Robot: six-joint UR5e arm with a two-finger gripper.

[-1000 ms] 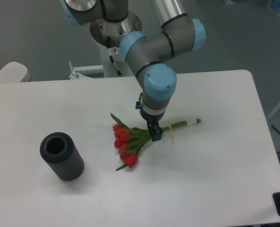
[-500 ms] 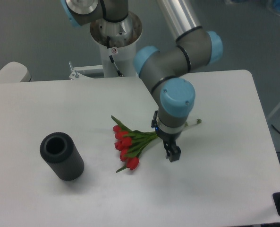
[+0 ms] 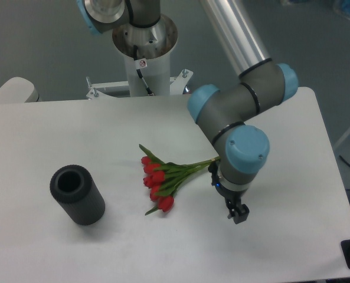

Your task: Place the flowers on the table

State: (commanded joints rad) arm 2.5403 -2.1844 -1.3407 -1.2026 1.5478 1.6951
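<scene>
Red flowers (image 3: 160, 181) lie flat on the white bench (image 3: 293, 236), apart from my claw (image 3: 238, 214), which holds nothing; whether its fingers are apart I cannot tell. Placement looks done, so next I'd just retract upward.

No words or numbers can be read; a small red-and-white sticker (image 3: 142, 63) sits on the robot base (image 3: 145, 47), too small to make out.
</scene>
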